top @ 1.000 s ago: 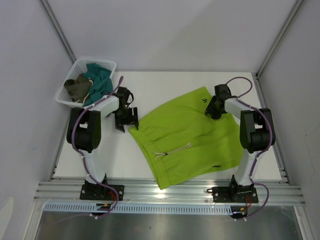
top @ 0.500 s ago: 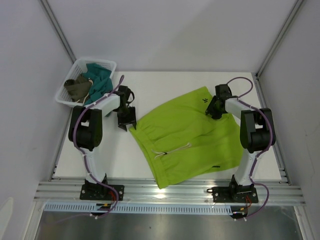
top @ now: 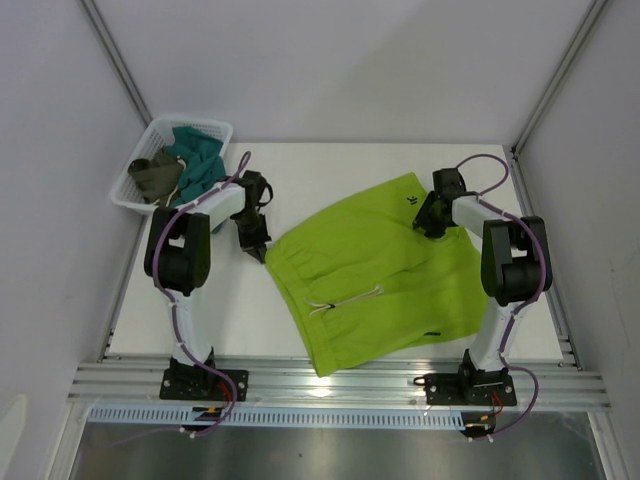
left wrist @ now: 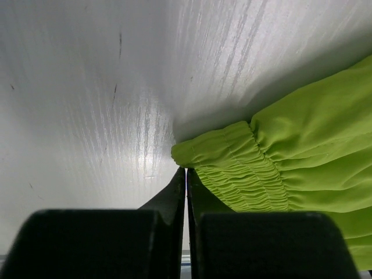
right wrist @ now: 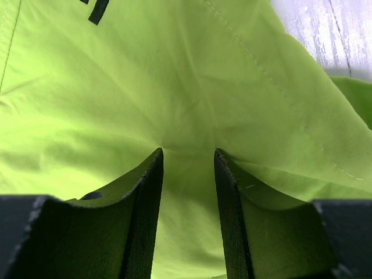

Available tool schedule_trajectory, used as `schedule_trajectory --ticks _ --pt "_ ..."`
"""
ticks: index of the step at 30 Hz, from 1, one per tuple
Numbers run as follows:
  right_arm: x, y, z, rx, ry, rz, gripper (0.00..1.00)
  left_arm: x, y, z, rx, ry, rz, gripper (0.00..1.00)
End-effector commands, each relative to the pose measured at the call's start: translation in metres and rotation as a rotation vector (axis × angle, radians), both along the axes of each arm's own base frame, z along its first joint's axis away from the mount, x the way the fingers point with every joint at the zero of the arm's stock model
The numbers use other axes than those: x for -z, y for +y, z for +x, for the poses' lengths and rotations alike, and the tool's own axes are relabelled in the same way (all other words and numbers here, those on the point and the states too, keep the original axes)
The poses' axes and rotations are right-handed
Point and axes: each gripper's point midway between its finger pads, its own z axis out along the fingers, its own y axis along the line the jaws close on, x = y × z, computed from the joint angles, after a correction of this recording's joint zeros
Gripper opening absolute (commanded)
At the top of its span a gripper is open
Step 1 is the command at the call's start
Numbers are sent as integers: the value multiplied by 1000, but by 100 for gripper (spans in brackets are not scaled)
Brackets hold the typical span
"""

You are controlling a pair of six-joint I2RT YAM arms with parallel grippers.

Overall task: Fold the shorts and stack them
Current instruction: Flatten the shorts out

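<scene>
Shorts (top: 375, 275): lime-green, thin smooth woven cloth, lying flat and spread on the white tabletop (top: 330, 165), centre to R side, turned at an angle. Waistband (left wrist: 244, 168) faces the L arm: gathered elastic, tight ribbed ruching, rounded corner. White drawstring (top: 345, 300) lies loose across the front as two thin cords. Small black logo (top: 411, 201) sits near the far leg hem. Soft creases run across the legs; a fine stitched seam shows in the R wrist view.

L end effector (left wrist: 186, 171): black fingers together, only a hairline slit btwn them, tips down on the tabletop and touching the waistband corner. Can't tell if any cloth is caught in the tips.

R end effector (right wrist: 187, 152): fingers apart, ribbed inner pads, tips pressed onto the far leg near the logo. Cloth puckers btwn the tips w/ creases fanning outward.

Tabletop surface is matte white w/ faint streaks and small scuffs.

Far L corner: white plastic lattice basket (top: 215, 128), rectangular, holding a crumpled teal cloth (top: 200, 160) and an olive-brown cloth (top: 155, 175) beside it.
</scene>
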Motion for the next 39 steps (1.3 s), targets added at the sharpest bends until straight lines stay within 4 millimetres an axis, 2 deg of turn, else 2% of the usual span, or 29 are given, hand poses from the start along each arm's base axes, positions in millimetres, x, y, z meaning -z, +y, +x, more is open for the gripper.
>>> schedule_trajectory --ticks 1,6,11,13,18,20,21,22,23,24,26,27,28,29,30,31,32,33,34,35,36,37,39 --pt "-12 -3 5 11 -42 8 43 -9 -2 12 -58 -37 25 1" --pt "-12 -4 7 24 -46 15 42 -14 -2 20 -93 -74 33 0" --pt "-13 -1 6 17 -47 40 42 -29 -6 48 -74 -83 43 1" --pt "-17 -1 4 20 -57 41 41 -22 -8 55 -66 -55 52 0" --pt "-28 0 -1 25 -85 55 42 -21 -12 66 -70 -45 54 0" --pt "-31 1 0 24 -91 58 42 -34 -14 66 -79 -84 48 1" --pt "-34 0 1 24 -95 58 42 -41 -11 73 -85 -140 61 0" --pt "-35 0 2 24 -97 60 41 -43 -11 68 -94 -147 57 1" --pt "-36 0 3 25 -98 59 42 -61 -11 64 -104 -194 35 0" --pt "-36 0 4 26 -101 60 41 -60 -12 58 -110 -213 20 1" --pt "-36 1 4 31 -99 64 42 -81 -25 48 -117 -275 -37 1" --pt "-36 1 5 32 -101 66 42 -88 -26 28 -105 -311 -50 1" --pt "-35 0 5 35 -99 65 42 -97 -43 14 -60 -342 -63 0" --pt "-35 1 6 39 -100 71 42 -104 -42 6 -48 -385 -18 1" --pt "-35 1 8 41 -105 71 42 -105 -44 -19 -17 -401 -19 1" --pt "-36 1 9 41 -106 70 42 -112 -67 -33 47 -444 -53 1" --pt "-35 1 10 40 -105 69 42 -106 -70 -50 79 -444 -45 1" --pt "-35 1 11 40 -105 69 42 -120 -78 -62 106 -499 -82 4" --pt "-35 1 13 41 -106 70 42 -106 -94 -90 194 -487 -95 19" --pt "-35 1 14 40 -107 67 42 -107 -98 -98 227 -519 -84 28" --pt "-35 1 14 37 -108 66 42 -108 -104 -106 276 -546 -88 41" --pt "-35 1 15 37 -110 64 42 -102 -114 -128 366 -562 -97 63" --pt "-36 0 16 29 -109 59 43 -98 -123 -146 493 -591 -80 77"
